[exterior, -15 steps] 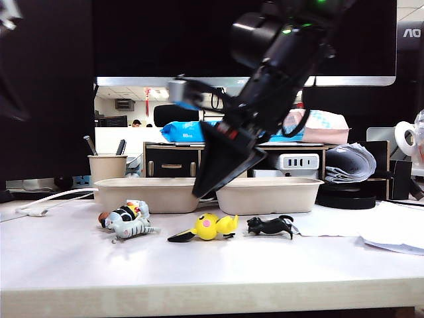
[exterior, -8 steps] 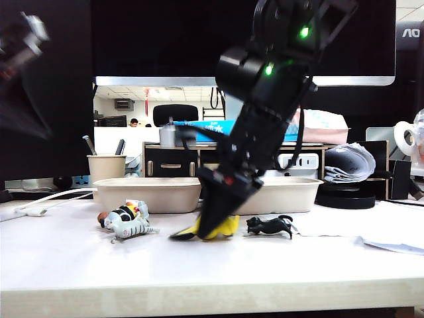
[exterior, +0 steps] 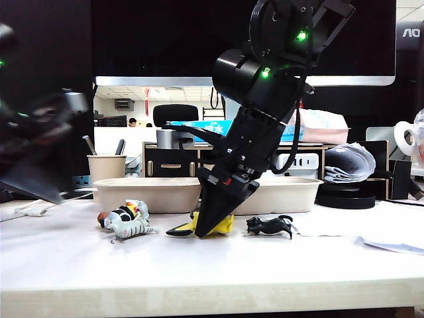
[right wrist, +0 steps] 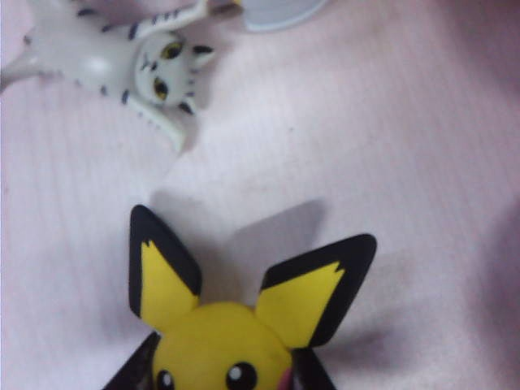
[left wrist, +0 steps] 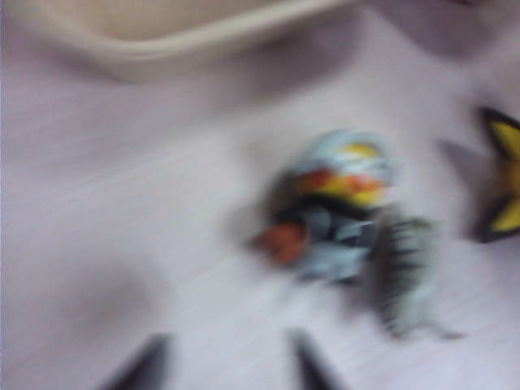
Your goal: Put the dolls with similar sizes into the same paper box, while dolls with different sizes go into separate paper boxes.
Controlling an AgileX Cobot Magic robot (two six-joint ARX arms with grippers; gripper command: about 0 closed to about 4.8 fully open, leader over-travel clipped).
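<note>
Right claw (exterior: 213, 228) dropped onto yellow doll (right wrist: 219, 345), fingers pinching it; left claw (left wrist: 231, 361) parted, empty; "AO" top right.

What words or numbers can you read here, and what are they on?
"AO": pale letters, cut off at the picture's edge, on the dark screen frame.
Blue pack and tissue pack at the back: print too small to read.
Right pincer at the yellow doll, left pincer near the brown-headed doll: no writing visible.
</note>
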